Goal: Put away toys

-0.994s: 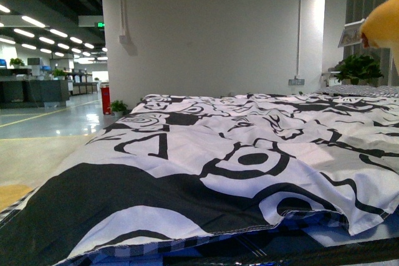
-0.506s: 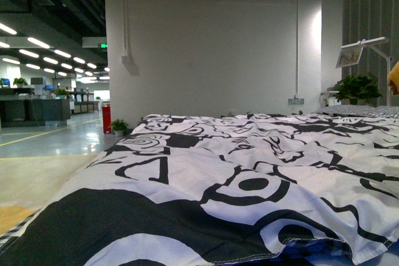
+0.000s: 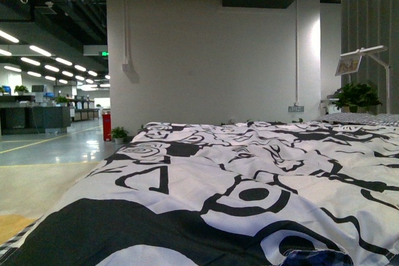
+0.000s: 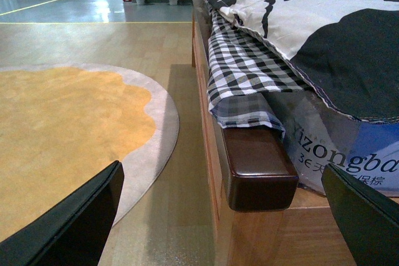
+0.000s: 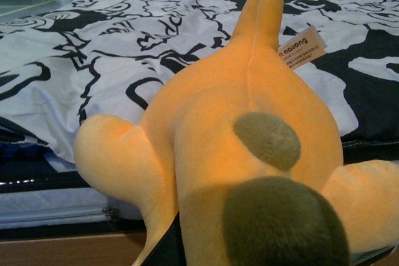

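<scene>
The plush toy (image 5: 237, 129), orange-yellow with olive-tan pads and a paper tag (image 5: 302, 48), fills the right wrist view and hangs just off the bed's edge. My right gripper (image 5: 262, 256) is shut on it. The plush hides the gripper except for a dark strip of one of its fingers (image 5: 163, 250). My left gripper (image 4: 215, 228) is open and holds nothing. Its two dark fingers (image 4: 68, 222) straddle the bed's wooden corner post (image 4: 255, 169) low near the floor. The front view shows neither arm nor the toy.
A black-and-white patterned duvet (image 3: 249, 179) covers the bed over a checked sheet (image 4: 246, 73). An orange rug (image 4: 62, 129) lies on the beige floor beside the bed. A white wall (image 3: 206, 60) and a potted plant (image 3: 356, 96) stand beyond it.
The orange toy at the front view's right edge has slipped out of that view. The bed now sits lower in the front view.
</scene>
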Robot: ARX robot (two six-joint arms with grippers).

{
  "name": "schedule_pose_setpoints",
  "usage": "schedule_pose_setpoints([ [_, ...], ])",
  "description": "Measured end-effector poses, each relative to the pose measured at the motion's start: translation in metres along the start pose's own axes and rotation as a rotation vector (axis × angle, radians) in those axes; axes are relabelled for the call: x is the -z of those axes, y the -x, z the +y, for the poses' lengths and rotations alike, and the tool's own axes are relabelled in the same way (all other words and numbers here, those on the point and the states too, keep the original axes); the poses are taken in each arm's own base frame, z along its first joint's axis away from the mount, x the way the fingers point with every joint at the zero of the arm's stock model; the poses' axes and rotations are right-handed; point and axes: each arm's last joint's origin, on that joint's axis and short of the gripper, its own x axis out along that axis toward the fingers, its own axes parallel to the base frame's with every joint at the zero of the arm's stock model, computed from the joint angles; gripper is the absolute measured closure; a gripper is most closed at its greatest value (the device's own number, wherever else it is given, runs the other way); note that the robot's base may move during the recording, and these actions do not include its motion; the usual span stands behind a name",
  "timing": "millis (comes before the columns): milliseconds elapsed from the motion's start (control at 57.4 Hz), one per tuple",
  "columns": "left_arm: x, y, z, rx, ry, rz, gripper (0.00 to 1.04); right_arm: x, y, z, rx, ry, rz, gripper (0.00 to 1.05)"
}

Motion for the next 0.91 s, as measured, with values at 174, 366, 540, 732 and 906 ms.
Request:
schedule_pose_setpoints([
  [174,0.0,0.0,0.0,0.0,0.0,0.0,0.06,0.015,0.005,0.01,0.022,0.004,-0.005,0.93],
  [366,0.0,0.0,0.0,0.0,0.0,0.0,0.06,0.026,0.01,0.014,-0.001,0.005,-0.011,0.93],
  [540,0.0,0.0,0.0,0.0,0.0,0.0,0.06,0.033,0.014,0.014,-0.001,0.005,-0.013,0.93],
  [732,0.0,0.0,0.0,0.0,0.0,0.0,0.06,0.038,0.017,0.014,-0.001,0.005,-0.017,0.93],
  [906,0.0,0.0,0.0,0.0,0.0,0.0,0.06,0.046,0.025,0.014,-0.001,0.005,0.011,0.93],
])
